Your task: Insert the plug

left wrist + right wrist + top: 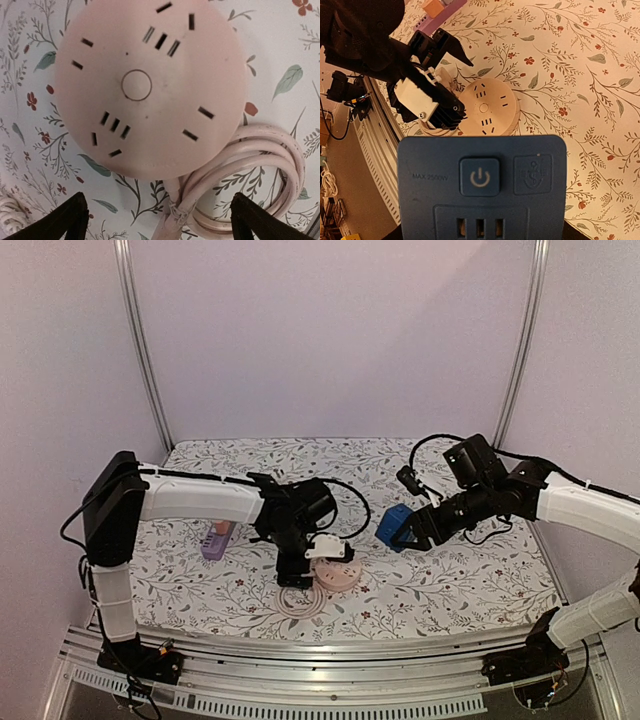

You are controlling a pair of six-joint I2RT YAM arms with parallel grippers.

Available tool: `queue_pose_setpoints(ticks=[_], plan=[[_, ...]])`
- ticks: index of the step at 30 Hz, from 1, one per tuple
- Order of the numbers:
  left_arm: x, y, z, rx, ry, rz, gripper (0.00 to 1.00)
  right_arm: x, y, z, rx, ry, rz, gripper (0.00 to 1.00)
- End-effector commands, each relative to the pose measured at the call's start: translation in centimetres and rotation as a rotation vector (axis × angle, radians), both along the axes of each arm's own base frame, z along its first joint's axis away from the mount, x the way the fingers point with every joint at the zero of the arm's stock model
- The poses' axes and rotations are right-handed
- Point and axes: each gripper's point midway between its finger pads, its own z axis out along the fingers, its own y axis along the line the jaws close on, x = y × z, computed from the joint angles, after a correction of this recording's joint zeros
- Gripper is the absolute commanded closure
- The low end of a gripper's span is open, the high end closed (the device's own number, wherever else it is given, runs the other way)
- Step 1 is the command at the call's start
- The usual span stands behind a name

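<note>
The plug (394, 525) is a blue block with a power button and slots on its face (482, 180). My right gripper (412, 528) is shut on it and holds it in the air, right of and above the round pink socket hub (337, 576). In the right wrist view the plug fills the lower half and hides the fingers. The hub (150, 85) lies flat on the floral cloth, several slot groups facing up. My left gripper (160, 227) hovers just above the hub's near edge, open, nothing between its black fingertips (62, 220).
The hub's pink cord (250, 170) lies coiled beside it at the near side (298, 602). A purple strip with an orange piece (218, 538) lies left of the left gripper. Metal frame posts stand at the back corners, and a rail (330, 675) runs along the near edge.
</note>
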Motion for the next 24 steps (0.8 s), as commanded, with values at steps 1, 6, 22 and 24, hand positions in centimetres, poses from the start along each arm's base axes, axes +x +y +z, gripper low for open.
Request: queue_pose_setpoints(ticks=[1, 6, 22, 24], plan=[[1.7, -1.9, 4.9, -0.154, -0.079, 0.033, 0.01, 1.1, 0.9, 1.3, 0.03, -0.052, 0.014, 1.0], [3.5, -1.7, 10.2, -0.301, -0.158, 0.163, 0.01, 1.6, 0.8, 0.7, 0.01, -0.048, -0.008, 1.0], [9.2, 10.2, 19.8, -0.869, -0.166, 1.124, 0.0, 3.4, 3.0, 2.7, 0.072, -0.117, 0.029, 1.0], [9.5, 12.9, 20.4, -0.912, -0.266, 1.219, 0.01, 3.5, 3.4, 2.2, 0.042, -0.127, 0.049, 1.0]])
